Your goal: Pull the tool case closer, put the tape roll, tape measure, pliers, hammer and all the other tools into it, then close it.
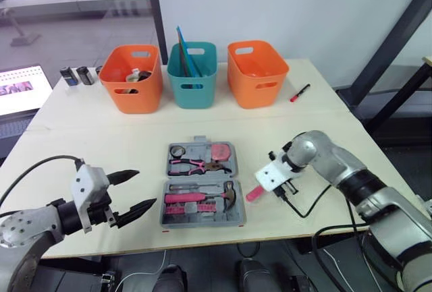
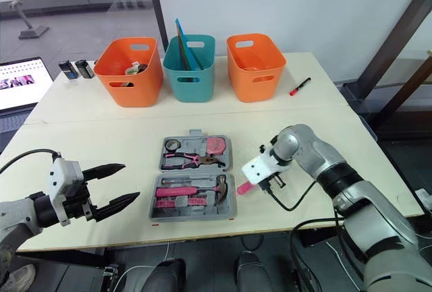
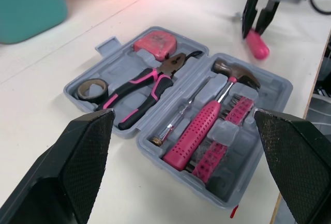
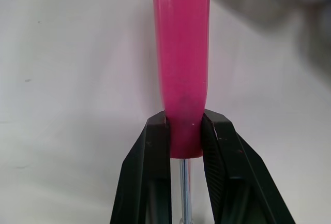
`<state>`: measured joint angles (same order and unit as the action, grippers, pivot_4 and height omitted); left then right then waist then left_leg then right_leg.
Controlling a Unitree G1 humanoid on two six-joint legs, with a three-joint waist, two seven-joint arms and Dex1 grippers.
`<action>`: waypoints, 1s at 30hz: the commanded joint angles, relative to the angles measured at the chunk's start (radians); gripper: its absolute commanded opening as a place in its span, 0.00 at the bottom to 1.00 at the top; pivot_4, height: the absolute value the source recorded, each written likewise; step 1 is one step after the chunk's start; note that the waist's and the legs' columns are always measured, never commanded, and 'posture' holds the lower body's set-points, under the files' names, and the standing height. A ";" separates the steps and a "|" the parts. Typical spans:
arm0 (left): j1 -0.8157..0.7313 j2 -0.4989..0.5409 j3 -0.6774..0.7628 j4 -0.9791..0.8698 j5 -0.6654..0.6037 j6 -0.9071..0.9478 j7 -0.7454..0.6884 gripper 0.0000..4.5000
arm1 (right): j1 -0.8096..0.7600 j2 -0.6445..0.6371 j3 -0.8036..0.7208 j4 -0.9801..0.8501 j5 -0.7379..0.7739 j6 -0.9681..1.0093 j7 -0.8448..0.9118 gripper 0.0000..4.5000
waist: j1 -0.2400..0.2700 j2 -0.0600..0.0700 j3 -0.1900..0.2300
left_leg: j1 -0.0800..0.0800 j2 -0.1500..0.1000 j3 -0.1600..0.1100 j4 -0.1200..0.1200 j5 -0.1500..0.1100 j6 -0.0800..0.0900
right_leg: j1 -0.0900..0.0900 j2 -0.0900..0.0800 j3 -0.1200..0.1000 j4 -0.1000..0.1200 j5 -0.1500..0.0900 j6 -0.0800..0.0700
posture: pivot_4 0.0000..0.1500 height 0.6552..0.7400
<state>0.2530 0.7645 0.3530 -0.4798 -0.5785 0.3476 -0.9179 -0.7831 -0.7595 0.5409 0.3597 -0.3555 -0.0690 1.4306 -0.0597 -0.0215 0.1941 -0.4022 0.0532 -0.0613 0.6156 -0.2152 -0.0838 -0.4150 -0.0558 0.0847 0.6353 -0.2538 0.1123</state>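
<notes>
The right wrist view gives the grip up close: the right gripper [image 3: 257, 28] has both fingers clamped on the end of a pink-handled screwdriver [image 4: 181, 53], whose thin metal shaft runs back between them. The head views show that arm bent inward, with the tool low at the table [image 1: 101, 143], just right of the open tool case [image 1: 202, 222].

The left wrist view looks into the case. The tape roll [image 3: 92, 88], tape measure [image 3: 154, 45] and pliers [image 3: 142, 81] sit in one half and the hammer [image 3: 207, 125] in the other. The left gripper [image 1: 146, 187] hovers spread wide near the table's front-left edge.
</notes>
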 commanded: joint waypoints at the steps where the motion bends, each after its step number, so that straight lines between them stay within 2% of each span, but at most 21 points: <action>1: -0.034 0.005 -0.027 0.004 -0.001 -0.002 -0.014 1.00 | 0.068 -0.024 -0.144 -0.228 0.144 0.640 0.126 0.07 | 0.005 0.000 0.000 | 0.000 0.000 0.000 0.000 0.000 0.000 | 0.000 0.000 0.000 0.000 0.000 0.000 | 1.00 1.00; 3: -0.053 0.004 -0.043 0.018 0.003 -0.007 -0.019 1.00 | 0.095 -0.009 -0.198 -0.258 0.173 0.895 0.079 0.07 | 0.003 0.000 0.000 | 0.000 0.000 0.000 0.000 0.000 0.000 | -0.001 0.000 0.000 0.000 0.000 0.000 | 1.00 1.00; 6: -0.073 -0.009 -0.058 0.024 -0.013 -0.011 -0.031 1.00 | 0.089 0.063 -0.300 -0.199 0.203 1.217 -0.081 0.07 | -0.003 0.000 0.000 | 0.000 0.000 0.000 0.000 0.000 0.000 | -0.001 0.000 0.000 0.001 0.000 0.000 | 1.00 1.00; 8: -0.078 -0.013 -0.062 0.024 -0.024 -0.012 -0.040 1.00 | 0.087 0.108 -0.358 -0.166 0.214 1.296 -0.190 0.07 | -0.007 0.000 0.000 | -0.001 0.000 0.000 0.000 0.000 0.000 | -0.002 0.000 0.000 0.001 0.000 0.000 | 1.00 1.00; 15: -0.073 -0.022 -0.067 0.012 -0.020 -0.025 -0.066 1.00 | 0.093 0.299 -0.531 -0.097 0.237 1.317 -0.573 0.07 | -0.015 -0.003 -0.002 | -0.005 0.000 0.000 0.000 0.000 0.000 | -0.007 0.001 0.000 0.000 0.001 0.000 | 1.00 1.00; 20: -0.078 -0.022 -0.071 0.016 -0.005 -0.025 -0.062 1.00 | 0.098 0.369 -0.553 -0.075 0.260 1.251 -0.712 0.07 | -0.028 -0.020 -0.012 | -0.002 0.001 -0.002 0.000 0.000 0.000 | -0.005 0.005 0.003 0.000 0.003 -0.001 | 1.00 1.00; 22: -0.076 -0.022 -0.069 0.017 -0.005 -0.024 -0.062 1.00 | 0.105 0.371 -0.543 -0.105 0.278 1.227 -0.724 0.30 | -0.037 -0.021 -0.013 | -0.001 0.002 -0.002 0.000 0.000 0.000 | -0.003 0.006 0.003 -0.001 0.004 -0.001 | 1.00 1.00; 23: -0.076 -0.022 -0.068 0.018 -0.005 -0.024 -0.063 1.00 | 0.106 0.369 -0.542 -0.120 0.291 1.217 -0.727 0.38 | -0.038 -0.019 -0.012 | -0.001 0.002 -0.002 0.000 0.000 0.000 | -0.003 0.006 0.004 -0.001 0.003 -0.001 | 1.00 1.00; 26: -0.072 -0.019 -0.061 0.026 0.000 -0.029 -0.066 1.00 | 0.153 0.277 -0.443 -0.217 0.298 1.088 -0.652 0.72 | -0.035 -0.013 -0.009 | -0.004 0.001 -0.001 -0.001 0.000 0.000 | -0.007 0.006 0.006 -0.001 0.003 0.000 | 1.00 1.00; 28: -0.076 -0.015 -0.057 0.039 0.003 -0.032 -0.070 1.00 | 0.162 0.232 -0.462 -0.266 0.330 1.040 -0.630 0.94 | -0.030 -0.010 -0.007 | -0.006 0.001 -0.002 -0.002 0.000 0.000 | -0.010 0.007 0.006 -0.001 0.002 0.002 | 1.00 1.00; 30: -0.081 -0.014 -0.058 0.051 0.004 -0.035 -0.075 1.00 | 0.180 0.207 -0.509 -0.305 0.375 0.992 -0.617 0.94 | -0.025 -0.008 -0.005 | -0.007 0.001 -0.002 -0.003 0.000 0.000 | -0.010 0.007 0.006 -0.001 0.003 0.004 | 1.00 1.00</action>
<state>0.1794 0.7430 0.2818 -0.4272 -0.5768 0.3348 -0.9839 -0.6015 -0.5334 0.0794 0.1159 -0.0135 0.9724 0.8017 -0.0845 -0.0291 0.1888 -0.4089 0.0546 -0.0629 0.6129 -0.2155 -0.0835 -0.4255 -0.0487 0.0913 0.6347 -0.2509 0.1168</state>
